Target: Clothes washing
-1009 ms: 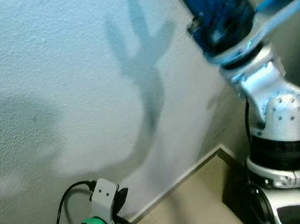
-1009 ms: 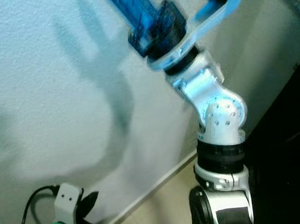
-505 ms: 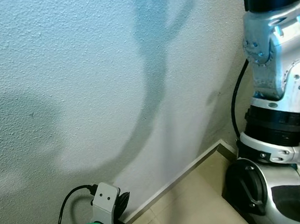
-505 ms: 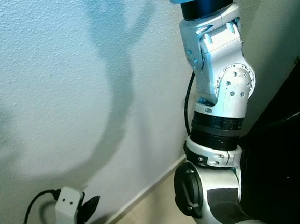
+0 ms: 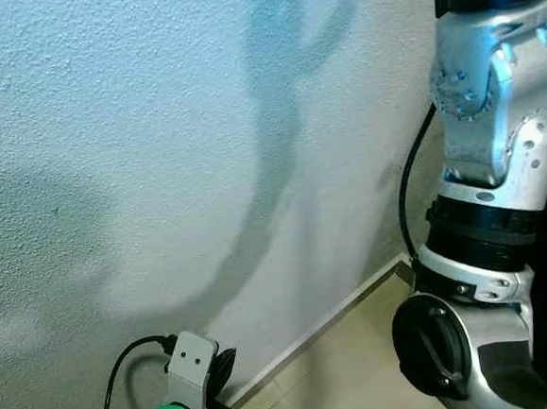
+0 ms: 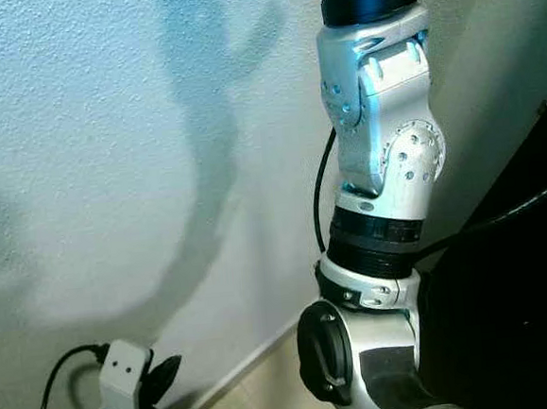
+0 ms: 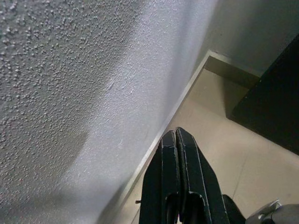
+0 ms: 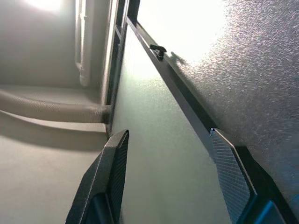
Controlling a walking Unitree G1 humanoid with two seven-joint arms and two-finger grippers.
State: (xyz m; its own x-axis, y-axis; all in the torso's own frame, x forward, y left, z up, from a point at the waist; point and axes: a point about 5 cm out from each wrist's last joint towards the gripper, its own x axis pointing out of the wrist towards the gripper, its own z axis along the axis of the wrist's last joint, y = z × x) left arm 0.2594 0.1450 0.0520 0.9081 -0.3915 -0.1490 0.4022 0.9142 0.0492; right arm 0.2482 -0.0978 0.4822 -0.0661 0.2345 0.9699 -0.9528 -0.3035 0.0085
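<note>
No clothes can be made out. My left gripper (image 7: pixel 175 134) hangs low beside a textured white wall (image 5: pixel 107 132), its black fingers shut with nothing between them; it also appears at the bottom of the left eye view as the left gripper (image 5: pixel 234 397) behind a white wrist mount (image 5: pixel 191 361). My right arm (image 5: pixel 487 150) stands upright at the right, reaching up out of the picture. The right gripper (image 8: pixel 168 135) is open and empty, pointing up along the wall beside a dark frame edge (image 8: pixel 173 84).
Beige floor tiles (image 5: pixel 354 383) meet the wall at a pale skirting board (image 5: pixel 330 316). A black unit (image 6: pixel 515 318) stands close on the right. High up run a grey corrugated hose (image 8: pixel 51 112) and a pale pipe (image 8: pixel 84 42).
My right arm has swung from a tilted, blurred pose to upright and drifted slightly left. The left arm has stayed put.
</note>
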